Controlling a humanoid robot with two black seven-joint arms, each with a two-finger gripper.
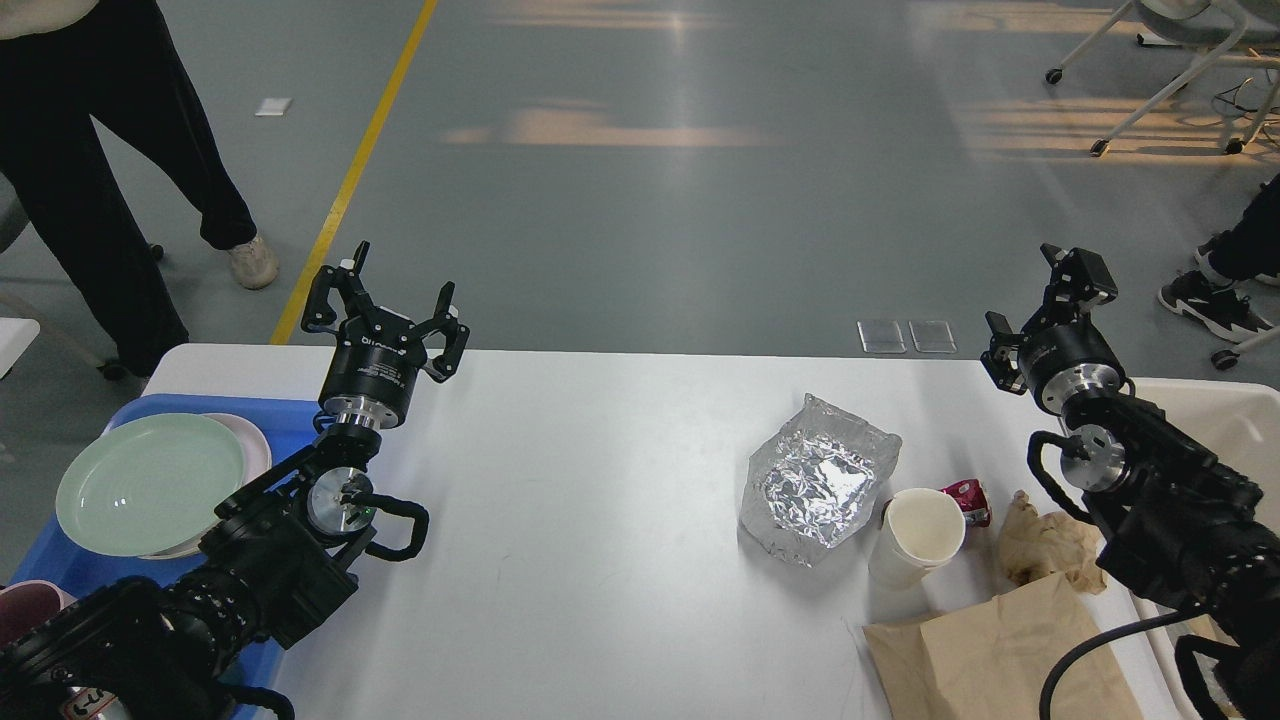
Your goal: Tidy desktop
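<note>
The white desktop (600,470) fills the lower view. On its right part lie a crumpled foil sheet (818,480), a white paper cup (915,535) standing upright, a small red wrapper (968,500), a crumpled brown paper wad (1045,548) and a flat brown paper bag (985,655). My left gripper (385,300) stands open and empty above the table's far left edge. My right gripper (1040,305) is open and empty over the far right edge, well behind the litter.
A blue tray (60,570) at the left holds a green plate (150,483) stacked on a pink one. A cream-white bin (1215,420) sits beyond the table's right edge. A person stands at the far left on the floor; chairs stand at the far right.
</note>
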